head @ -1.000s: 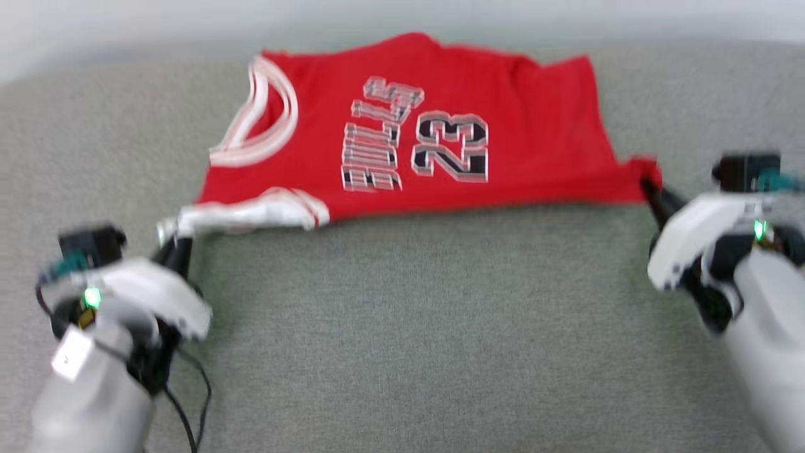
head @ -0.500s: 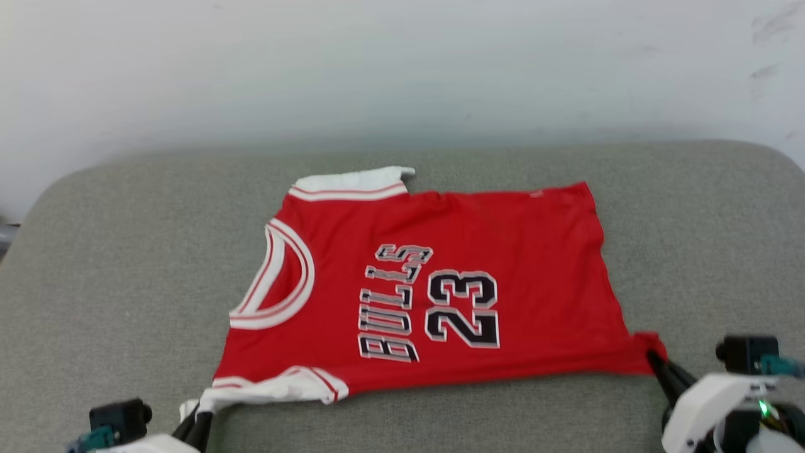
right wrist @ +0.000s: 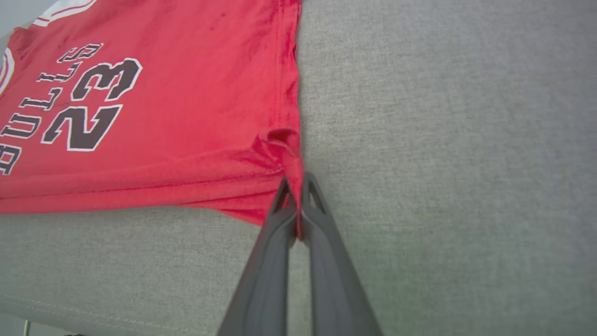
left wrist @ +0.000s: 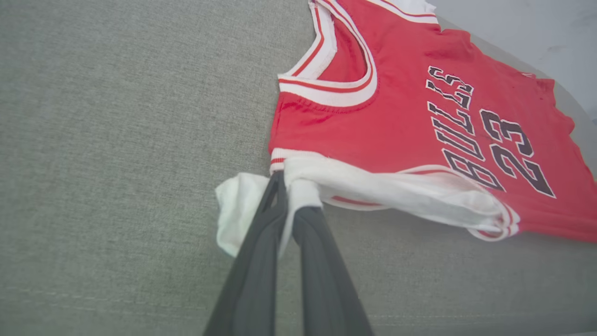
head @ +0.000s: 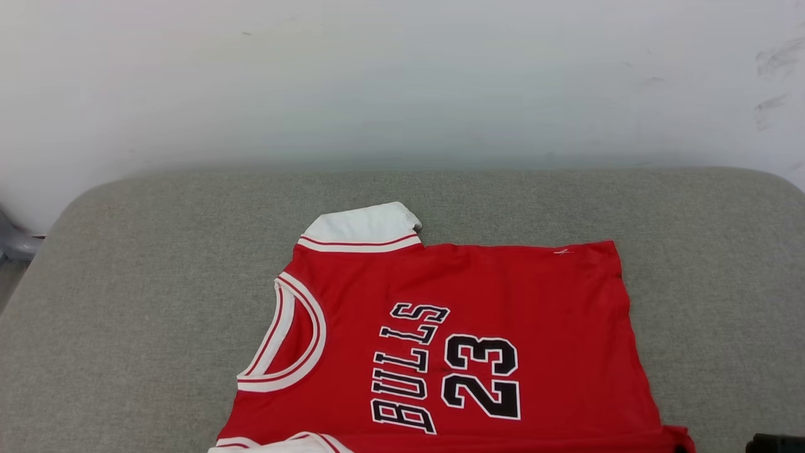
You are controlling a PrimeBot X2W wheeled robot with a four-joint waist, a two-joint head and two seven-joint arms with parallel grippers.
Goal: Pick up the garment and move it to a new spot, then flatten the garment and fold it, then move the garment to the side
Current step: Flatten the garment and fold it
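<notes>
The garment [head: 465,314], a red jersey with white sleeves and black "BULLS 23" lettering, lies spread chest-up on the grey cushion [head: 126,283], neck toward the left. In the left wrist view my left gripper [left wrist: 287,184] is shut on the white near sleeve of the garment [left wrist: 396,126], which bunches around the fingers. In the right wrist view my right gripper [right wrist: 295,186] is shut on the near hem corner of the garment [right wrist: 163,107], the red cloth pinched between its fingers. The far sleeve [head: 365,229] lies flat.
The grey cushion [right wrist: 443,140] runs wide to either side of the jersey and beyond it. A pale wall [head: 402,82] rises behind the cushion's back edge. The cushion's front edge [right wrist: 70,312] shows at the lower left of the right wrist view.
The head camera has tilted up, so the jersey sits lower in view and the arms have slid off the bottom. Both grippers still hold the sleeve and hem corner.
</notes>
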